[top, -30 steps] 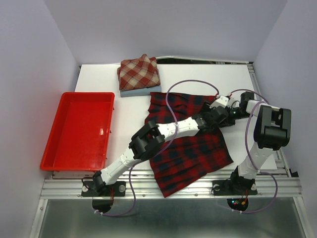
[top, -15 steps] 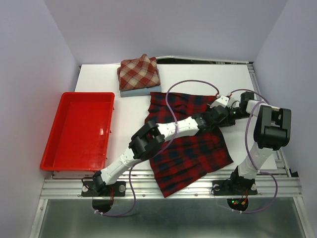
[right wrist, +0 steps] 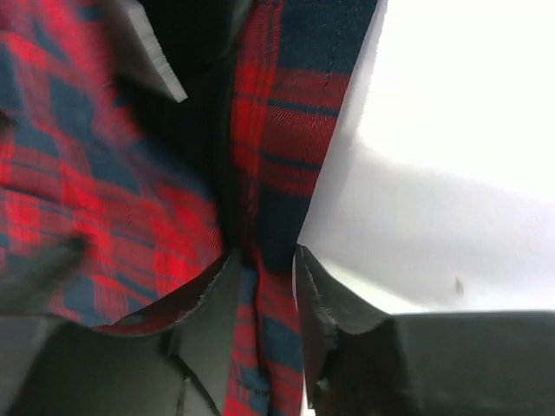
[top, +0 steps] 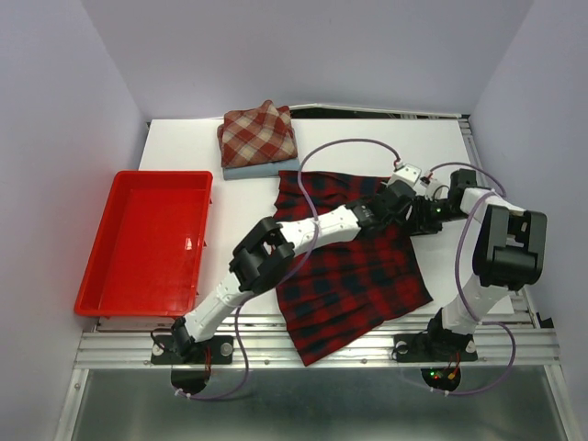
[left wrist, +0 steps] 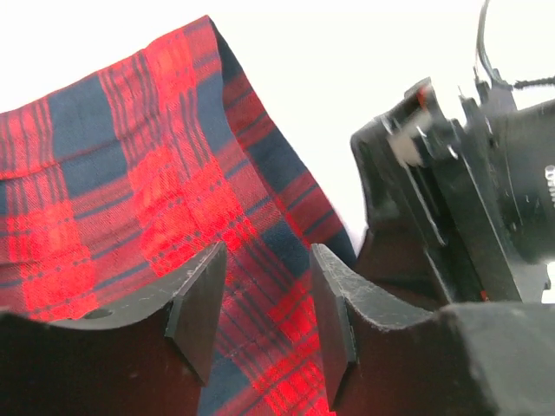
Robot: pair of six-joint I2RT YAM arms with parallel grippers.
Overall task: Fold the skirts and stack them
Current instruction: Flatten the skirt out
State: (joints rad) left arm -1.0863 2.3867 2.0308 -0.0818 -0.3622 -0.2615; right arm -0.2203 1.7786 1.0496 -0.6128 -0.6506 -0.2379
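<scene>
The red and navy plaid skirt (top: 354, 276) is lying spread on the right half of the white table (top: 184, 147), its near corner reaching toward the arm bases and its far right corner sitting where both grippers are meeting

The left arm is stretching diagonally across the cloth to that corner. In the left wrist view the left gripper (left wrist: 260, 312) is showing its two fingers (left wrist: 195, 303) standing partly apart, with the plaid running beneath and beyond the gap; nothing is pinched between them. The cloth's edge is slanting away to the upper left there, and the right gripper's black body is sitting just beside it

In the right wrist view the right gripper (right wrist: 263, 269) is holding its jaws only narrowly apart. A folded strip of the skirt's edge is running straight down between the fingertips (right wrist: 308, 277) and filling the gap, with bare table lying to the right of it and a shadow falling there. Whether the pads are actually pressing on the strip I cannot tell

At the far side of the table the brick-red and cream check skirt (top: 257, 133) is resting folded on top of the light blue skirt (top: 246, 172), well apart from both grippers. The red tray (top: 142, 175) is sitting at the left
</scene>
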